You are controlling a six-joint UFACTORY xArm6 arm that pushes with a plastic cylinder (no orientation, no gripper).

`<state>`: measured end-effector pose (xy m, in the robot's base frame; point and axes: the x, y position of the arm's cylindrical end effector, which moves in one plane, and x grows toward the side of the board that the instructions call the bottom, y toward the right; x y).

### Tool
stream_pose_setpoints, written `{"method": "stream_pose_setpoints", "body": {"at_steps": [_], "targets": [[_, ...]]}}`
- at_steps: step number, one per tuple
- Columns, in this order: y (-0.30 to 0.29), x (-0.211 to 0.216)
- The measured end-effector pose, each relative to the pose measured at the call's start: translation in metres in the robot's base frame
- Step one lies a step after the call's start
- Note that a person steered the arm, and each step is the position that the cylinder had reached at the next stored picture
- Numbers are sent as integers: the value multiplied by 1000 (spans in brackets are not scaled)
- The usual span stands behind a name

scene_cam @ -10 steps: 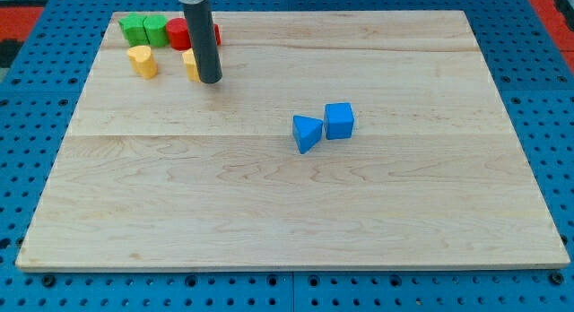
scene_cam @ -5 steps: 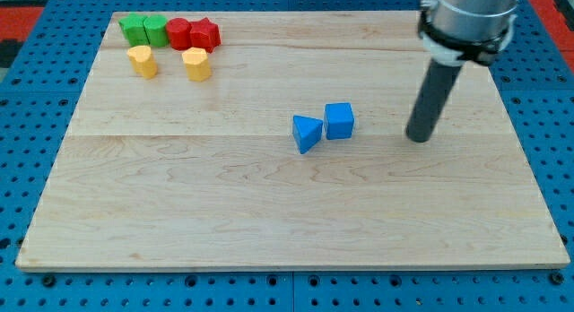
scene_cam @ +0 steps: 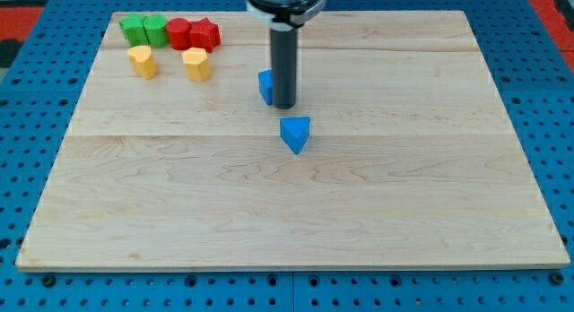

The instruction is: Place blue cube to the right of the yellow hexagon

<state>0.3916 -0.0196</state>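
My tip (scene_cam: 284, 106) first: no jaws on a plain rod, so nothing to open, close or grip with, only a blunt end for pushing. Stands on the wooden board (scene_cam: 404, 213) a little toward twelve o'clock of centre, apparently touching the blue cube (scene_cam: 265, 86), though the rod hides the contact. Covers most of that cube, leaving only a sliver showing at the rod's nine o'clock side. Puts the cube at roughly ten o'clock from my tip, and puts my tip at about four o'clock of the cube. Matters because the likely yellow hexagon (scene_cam: 196, 64) lies near, at about ten o'clock from the cube, so the goal spot at the hexagon's three o'clock sits along almost that same line. Calls, as a judgement, for a short push toward ten o'clock, stopped before the cube bumps the hexagon. Shows no clear long axis on the cube; too hidden to tell its turn. Leaves the blue triangular block (scene_cam: 295, 134) apart, near at five o'clock of my tip. Counts as follows: two blue, two yellow including the other yellow block (scene_cam: 141, 60) at the hexagon's nine o'clock, two green blocks (scene_cam: 144, 30), two red blocks (scene_cam: 192, 32), eight in all, the greens and reds in a row at the board's eleven o'clock corner.
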Motion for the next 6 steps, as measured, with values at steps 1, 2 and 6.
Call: {"method": "stream_pose_setpoints", "body": {"at_steps": [1,2,6], "targets": [[-14,-10],[-9,-27],[118,9]]}}
